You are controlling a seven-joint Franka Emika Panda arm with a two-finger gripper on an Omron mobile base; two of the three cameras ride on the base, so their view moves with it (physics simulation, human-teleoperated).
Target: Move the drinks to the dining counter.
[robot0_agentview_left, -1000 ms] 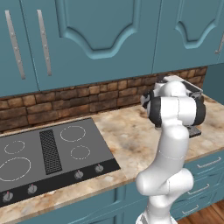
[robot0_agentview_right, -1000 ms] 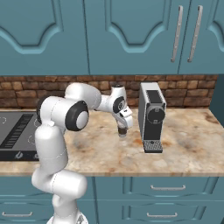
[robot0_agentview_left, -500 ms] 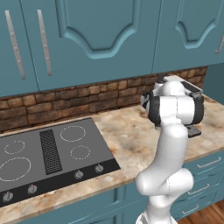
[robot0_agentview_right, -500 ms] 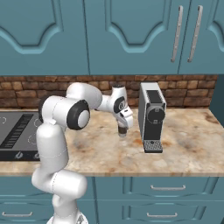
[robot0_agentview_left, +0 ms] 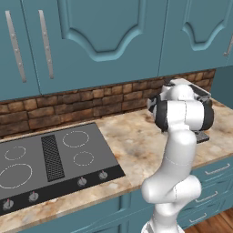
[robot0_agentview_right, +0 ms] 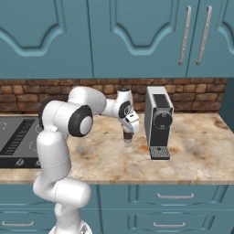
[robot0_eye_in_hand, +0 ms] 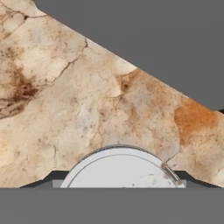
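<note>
The arm reached over the marble worktop, its jaws pointing down just left of the coffee machine. In the right base view a small pale thing hung at the jaws' tip, at or just above the stone, too small to name from there. In the hand view the round white lid of the cup sat right under the camera at the bottom edge, the mottled stone spread beyond it and a flat grey face crossing the upper right corner. The fingertips themselves could not be made out, so I cannot tell whether the jaws gripped the cup or merely stood over it, nor how wide they were.

In the left base view the arm's big joints hid the hand; the black stovetop lay in the worktop to the left. A brick backsplash ran behind, below teal wall cabinets, and teal drawers fronted the worktop.
</note>
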